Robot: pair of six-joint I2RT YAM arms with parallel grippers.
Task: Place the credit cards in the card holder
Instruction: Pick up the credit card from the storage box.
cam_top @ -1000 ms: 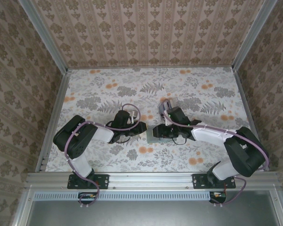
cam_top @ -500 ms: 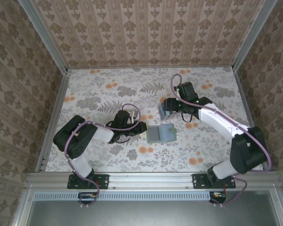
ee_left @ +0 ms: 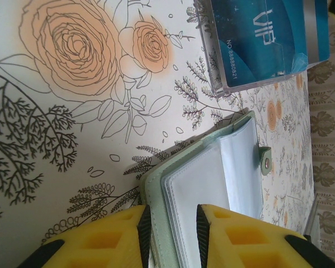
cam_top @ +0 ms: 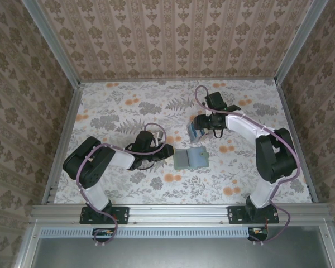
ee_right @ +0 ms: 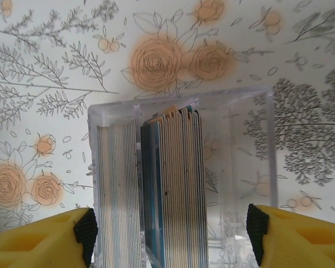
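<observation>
Blue plastic credit cards (ee_right: 173,184) look thin, stiff, slick; take one top edge with your spread right claw (ee_right: 171,237). Your left claw (ee_left: 171,229) sits part open by the pale-green sleeved card holder (ee_left: 212,178) at its nine-o'clock edge.

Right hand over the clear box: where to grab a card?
Top edge of the outermost card in the bluer bunch of credit cards, from straight above. They stand on edge in the clear box, only top edges exposed, and the bare space beside that bunch probably gives a finger room. The right hand, open, straddles the whole box.
</observation>
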